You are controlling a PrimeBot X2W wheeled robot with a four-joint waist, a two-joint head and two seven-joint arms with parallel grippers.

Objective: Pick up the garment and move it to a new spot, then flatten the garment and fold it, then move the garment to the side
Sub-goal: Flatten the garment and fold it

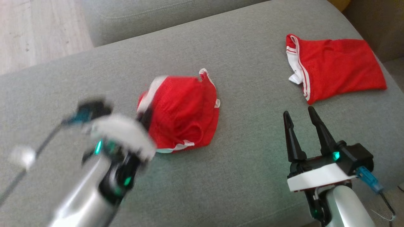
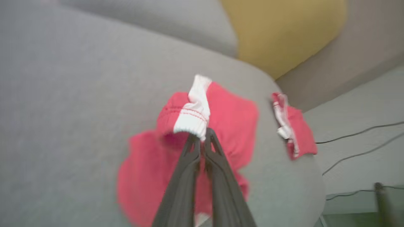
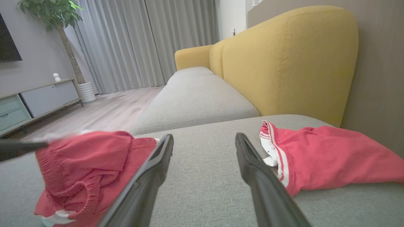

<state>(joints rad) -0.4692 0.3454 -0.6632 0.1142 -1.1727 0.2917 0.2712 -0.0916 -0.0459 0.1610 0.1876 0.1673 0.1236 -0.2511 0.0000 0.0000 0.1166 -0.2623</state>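
Left gripper (image 2: 203,135) is pinched shut on the white waistband (image 2: 192,116) of the crumpled red garment (image 1: 186,110), I'd guess to haul it to a fresh spot on the grey cushion (image 1: 246,157). Right gripper (image 1: 298,114) waits at 4 o'clock, fingers spread wide, holding nothing. The garment is mid-cushion and bunched, long axis roughly 12 to 6, waistband lifted at 10. Another red piece (image 1: 341,69) lies at 2.
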